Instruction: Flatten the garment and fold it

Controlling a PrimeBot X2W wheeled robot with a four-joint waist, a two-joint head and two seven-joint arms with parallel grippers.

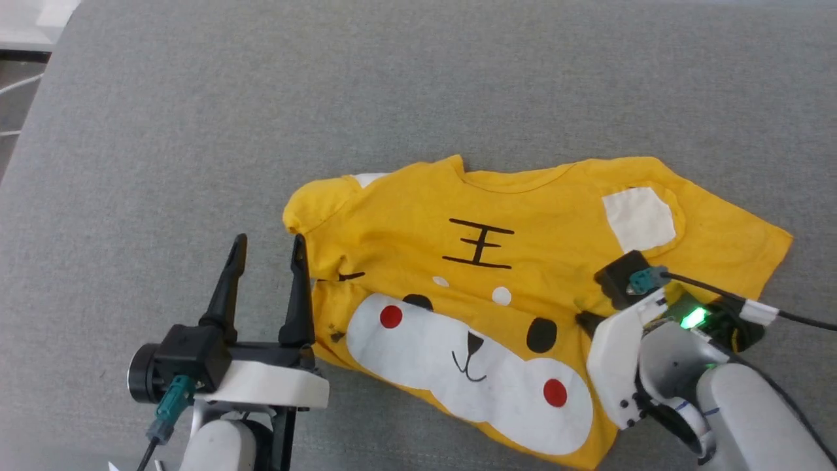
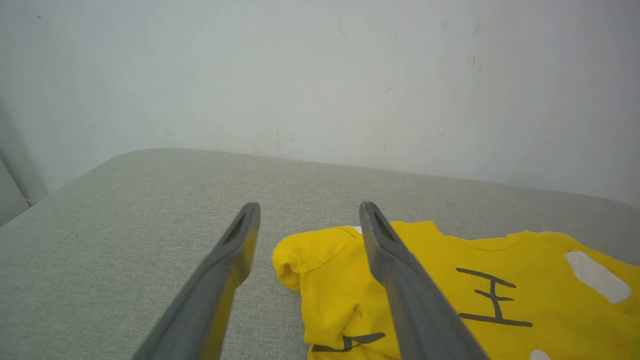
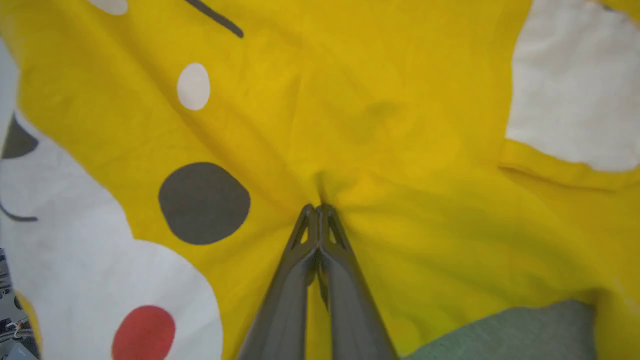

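One garment [image 1: 536, 222] — right end effector [image 3: 318, 207] pinches it; left end effector [image 1: 270, 241] spread, empty.

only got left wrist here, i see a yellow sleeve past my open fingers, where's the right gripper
Observer: The right gripper is shut, pinching a small ridge of the garment beside the black eye dot of the printed face.
Operator: is the other sleeve flat
Observer: Mostly; that sleeve, beyond the white ear patch, lies spread on the grey surface.
Operator: and the near edge
Observer: It slants, with the white muzzle reaching it, closest to the robot on its right side.
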